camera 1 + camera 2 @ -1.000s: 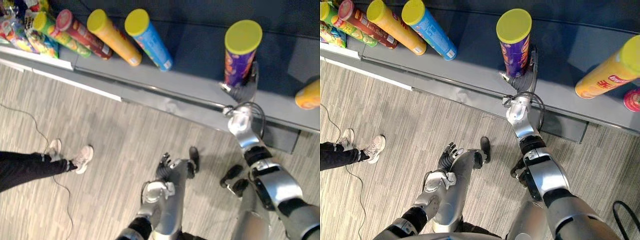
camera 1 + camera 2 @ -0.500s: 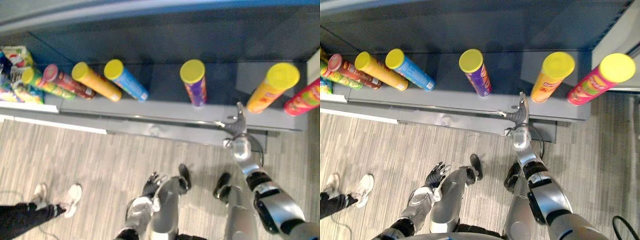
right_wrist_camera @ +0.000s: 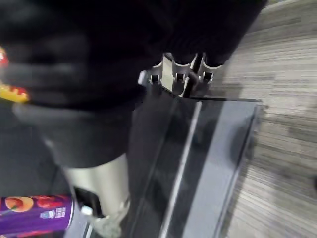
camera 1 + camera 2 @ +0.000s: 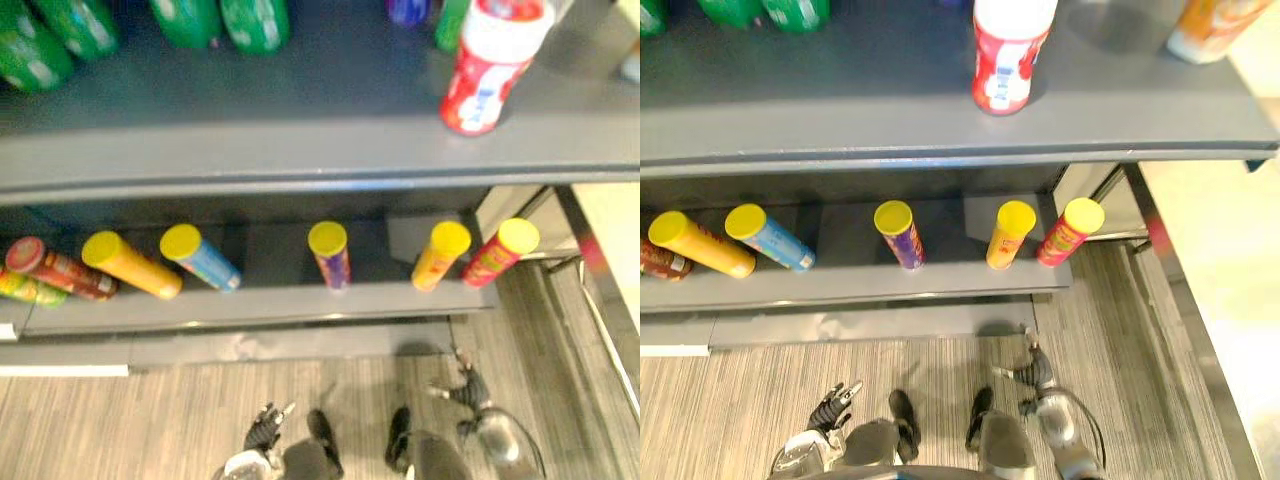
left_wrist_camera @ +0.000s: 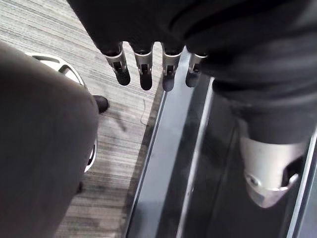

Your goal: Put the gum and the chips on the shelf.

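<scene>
A purple chips can [image 4: 329, 252] with a yellow lid stands upright on the lower shelf [image 4: 260, 308], between a blue can [image 4: 199, 257] and an orange can [image 4: 441, 253]. Its side also shows in the right wrist view, purple can [image 3: 34, 215]. My right hand [image 4: 466, 385] hangs open over the floor in front of the shelf, holding nothing, its fingers [image 3: 181, 77] relaxed. My left hand [image 4: 833, 405] is low at my left side, its fingers [image 5: 143, 69] straight and empty.
More cans line the lower shelf: orange [image 4: 130, 264], dark red [image 4: 55, 270] and pink [image 4: 498, 250]. The upper shelf [image 4: 300, 150] carries a red-and-white bottle [image 4: 487, 65] and green bottles [image 4: 220, 18]. Striped grey floor [image 4: 760, 390] lies before the shelf.
The camera has tipped up and drawn back, bringing the upper shelf into view. My right hand has come away from the purple can and drawn back from the shelf. The can stays standing.
</scene>
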